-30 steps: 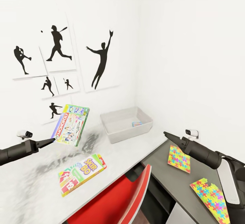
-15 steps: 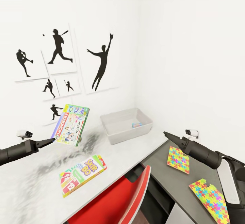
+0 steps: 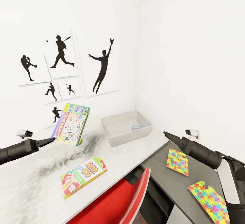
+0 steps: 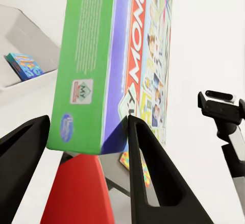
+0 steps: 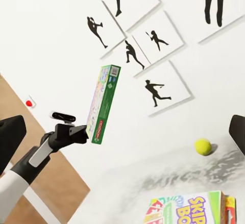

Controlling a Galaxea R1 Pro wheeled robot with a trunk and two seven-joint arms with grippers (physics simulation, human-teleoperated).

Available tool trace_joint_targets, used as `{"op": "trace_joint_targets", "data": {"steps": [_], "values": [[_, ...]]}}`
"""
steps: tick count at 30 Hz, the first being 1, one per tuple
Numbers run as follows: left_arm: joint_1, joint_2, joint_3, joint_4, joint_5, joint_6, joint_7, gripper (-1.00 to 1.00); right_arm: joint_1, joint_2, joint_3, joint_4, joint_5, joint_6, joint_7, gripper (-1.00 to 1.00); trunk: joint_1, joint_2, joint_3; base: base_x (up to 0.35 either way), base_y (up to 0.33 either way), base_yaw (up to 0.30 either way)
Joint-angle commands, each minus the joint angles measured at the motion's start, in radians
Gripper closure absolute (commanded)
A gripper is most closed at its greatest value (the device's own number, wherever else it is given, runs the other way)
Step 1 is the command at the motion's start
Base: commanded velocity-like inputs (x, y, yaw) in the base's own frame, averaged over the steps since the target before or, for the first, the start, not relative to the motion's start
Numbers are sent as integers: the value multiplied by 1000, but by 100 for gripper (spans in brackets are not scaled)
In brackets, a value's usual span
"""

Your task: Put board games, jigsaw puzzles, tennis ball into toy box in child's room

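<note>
Left pincer: clamped on Monopoly box, held above counter as before. Right pincer: empty. Toy box: shifted slightly with camera.

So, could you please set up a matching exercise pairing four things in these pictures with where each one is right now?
Things:
1. Monopoly box
2. Skip-Bo box
3. tennis ball
4. nearer jigsaw puzzle

Places:
A. lying flat on the white table
B. on the dark desk
C. held up in the left gripper
D. resting on the white table near the wall

Pairs: 1-C, 2-A, 3-D, 4-B
</note>
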Motion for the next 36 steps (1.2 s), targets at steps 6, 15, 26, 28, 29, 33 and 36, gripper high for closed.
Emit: {"op": "trace_joint_targets", "data": {"steps": [6, 15, 26, 28, 29, 33, 36], "values": [[0, 0, 0, -10, -1, 9, -2, 100, -1, 0, 0, 0, -2, 5, 1, -100, -23, 41, 27, 0, 0, 0], [0, 0, 0, -12, -1, 9, -2, 100, -1, 0, 0, 0, -1, 5, 1, -100, -57, 104, 70, 0, 0, 0], [0, 0, 0, -13, -1, 9, -2, 100, -1, 0, 0, 0, -2, 5, 0, -100, -69, 125, 93, 0, 0, 0], [0, 0, 0, -14, -1, 9, -2, 100, -1, 0, 0, 0, -2, 5, 0, -100, -69, 125, 93, 0, 0, 0], [0, 0, 0, -14, -1, 9, -2, 100, -1, 0, 0, 0, -2, 5, 0, -100, -69, 125, 93, 0, 0, 0], [0, 0, 0, -14, -1, 9, -2, 100, -1, 0, 0, 0, -2, 5, -1, -100, -69, 125, 93, 0, 0, 0], [0, 0, 1, -14, -1, 8, -5, 100, -1, 0, 0, 0, -2, 5, -1, -100, -69, 125, 93, 0, 0, 0]]}}
